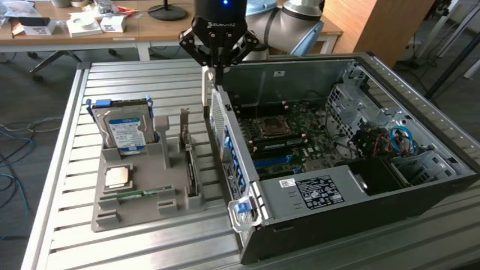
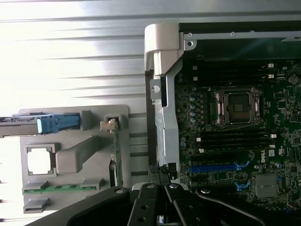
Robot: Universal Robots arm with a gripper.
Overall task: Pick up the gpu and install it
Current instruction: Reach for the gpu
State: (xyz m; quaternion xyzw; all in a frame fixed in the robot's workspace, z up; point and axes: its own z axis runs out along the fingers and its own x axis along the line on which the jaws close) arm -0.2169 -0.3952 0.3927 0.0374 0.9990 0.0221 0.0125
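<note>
Slatted table bears a tray with the gpu on edge, at the exterior view's left of the case; the clenched, empty gripper above should square to that thin edge.

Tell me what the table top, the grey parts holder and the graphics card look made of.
Table top: metal, likely aluminium; pale ribbed slats with a bright sheen.
Parts holder: probably plastic; matte, uniform grey, blocky moulded slots.
Graphics card: green circuit board with a pale, seemingly metal bracket at one end.
</note>
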